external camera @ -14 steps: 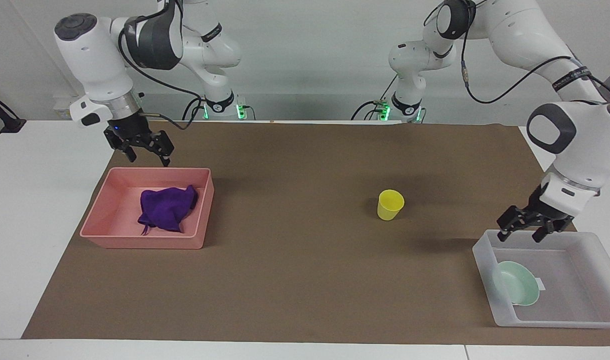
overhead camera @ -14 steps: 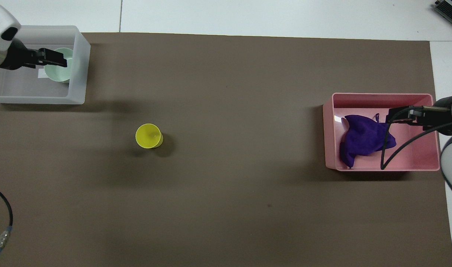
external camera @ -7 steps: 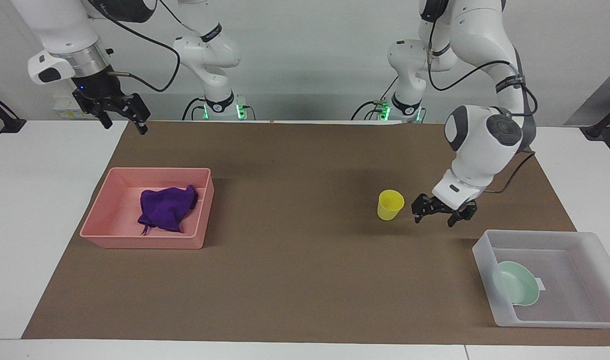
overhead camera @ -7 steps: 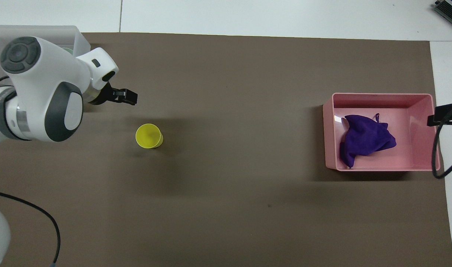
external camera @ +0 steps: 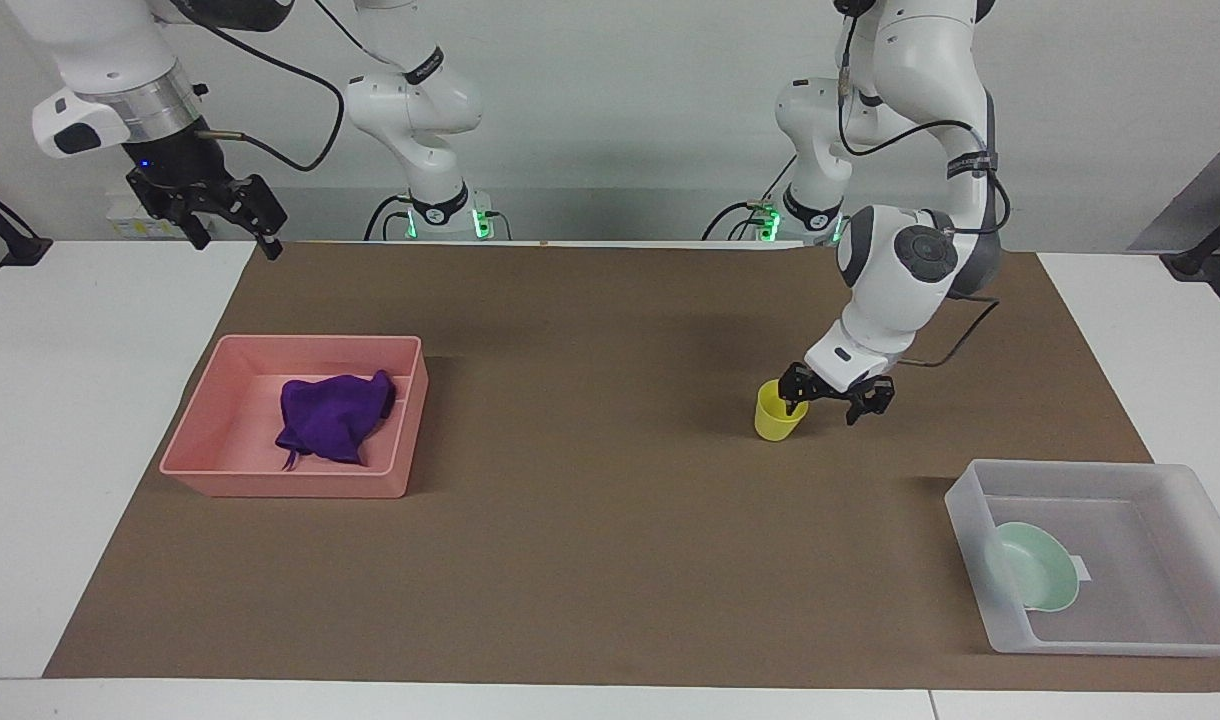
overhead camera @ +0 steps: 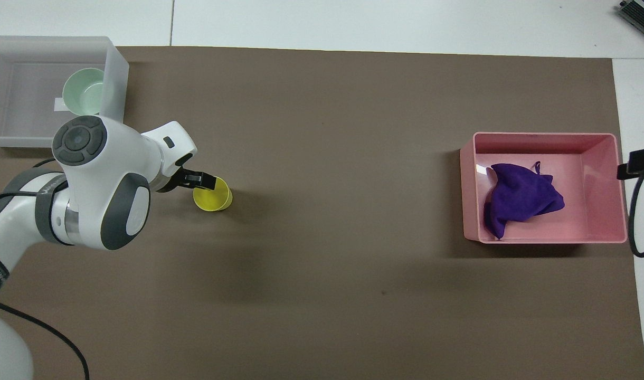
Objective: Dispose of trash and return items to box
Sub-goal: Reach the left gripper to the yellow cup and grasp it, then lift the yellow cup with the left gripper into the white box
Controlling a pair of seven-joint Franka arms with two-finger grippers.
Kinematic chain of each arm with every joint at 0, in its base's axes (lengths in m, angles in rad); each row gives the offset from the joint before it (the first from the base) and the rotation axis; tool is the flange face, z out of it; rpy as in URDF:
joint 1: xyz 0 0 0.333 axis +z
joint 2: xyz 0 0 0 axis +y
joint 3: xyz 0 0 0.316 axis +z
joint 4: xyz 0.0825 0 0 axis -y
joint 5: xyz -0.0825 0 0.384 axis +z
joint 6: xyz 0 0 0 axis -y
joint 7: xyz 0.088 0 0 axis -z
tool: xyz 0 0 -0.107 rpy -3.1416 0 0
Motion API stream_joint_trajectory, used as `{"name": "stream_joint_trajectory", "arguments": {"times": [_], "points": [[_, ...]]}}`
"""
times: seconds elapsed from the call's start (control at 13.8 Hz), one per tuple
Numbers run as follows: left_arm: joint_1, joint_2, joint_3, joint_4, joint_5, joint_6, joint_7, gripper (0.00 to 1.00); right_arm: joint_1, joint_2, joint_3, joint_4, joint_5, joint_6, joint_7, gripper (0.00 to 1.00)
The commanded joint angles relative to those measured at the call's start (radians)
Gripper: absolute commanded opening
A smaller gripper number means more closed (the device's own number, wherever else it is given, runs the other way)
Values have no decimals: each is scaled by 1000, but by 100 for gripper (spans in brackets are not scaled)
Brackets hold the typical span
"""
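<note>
While the left end effector [external camera: 836, 396] sits low at the yellow cup [external camera: 778, 412], its fingers are spread apart, one at the cup's rim and the other out on the side toward the left arm's end of the tabletop. The cup stands upright on the brown mat [external camera: 590, 520], and the overhead view has the fingers overlapping its rim. Whether a finger actually touches the cup, I cannot tell.

Out from there, plenty of bare mat lies all around the cup. Toward the left arm's end, farther from the robots, sits the translucent box [external camera: 970, 520], with the mint-green bowl [external camera: 1035, 570] tilted inside against the wall nearest the cup. The rest of the box floor is open.

Over at the right arm's end, the pink bin [external camera: 270, 485] holds the purple cloth [external camera: 332, 415], bunched in the middle. The right end effector [external camera: 232, 222] hangs high out past the mat's edge at that end, fingers spread, well apart from the bin, that arm waiting.
</note>
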Motion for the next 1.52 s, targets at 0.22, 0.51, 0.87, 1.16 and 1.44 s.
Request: {"name": "stream_joint_trajectory", "arguments": {"times": [0.22,0.51,0.87,1.16,1.44], "points": [[-36,-50,13,-102,16,112,-83,12,15,-1,23,16,-64,-37,-39,100],[-34,-53,15,-89,16,96,-97,0,17,4,34,34,-61,-63,-39,100],[71,-20,24,140,19,-61,-65,0,37,-21,34,-19,-51,-24,-5,100],[196,79,22,378,21,-154,-8,0,30,-21,34,-20,-38,-31,7,100],[313,201,19,567,18,-209,12,0,33,-22,34,-23,-38,-30,7,100]]}}
